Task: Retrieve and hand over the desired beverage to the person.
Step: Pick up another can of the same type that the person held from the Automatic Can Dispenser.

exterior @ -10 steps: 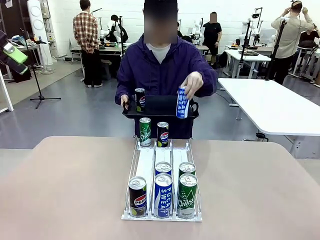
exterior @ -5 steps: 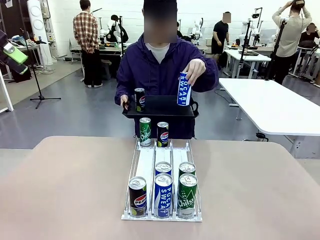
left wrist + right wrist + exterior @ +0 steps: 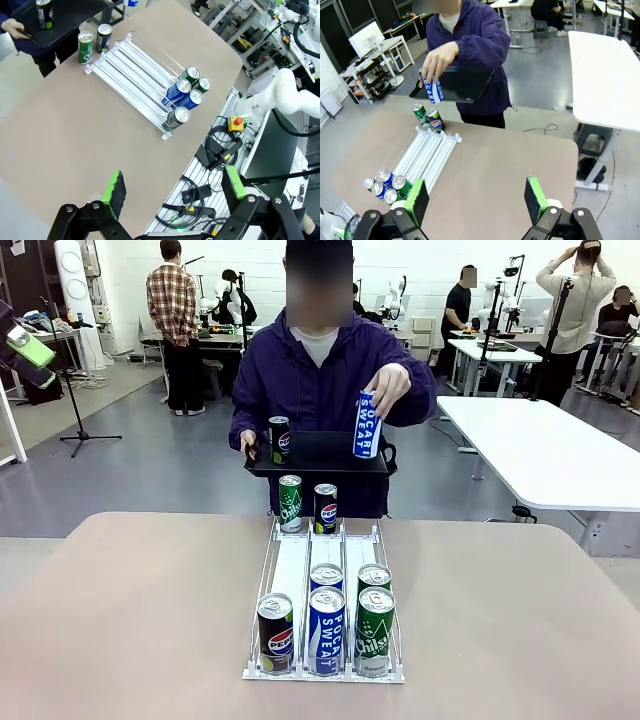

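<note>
Blue can [image 3: 366, 428] in person's hand [image 3: 388, 390], front; red button [image 3: 239, 120], left wrist view.

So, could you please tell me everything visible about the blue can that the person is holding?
The blue can is slim and looks like metal, with white POCARI SWEAT print running down its side. It is slightly tilted, gripped at its top by the person's hand, over the black tray, toward the robot's right, seemingly clear of it.
</note>
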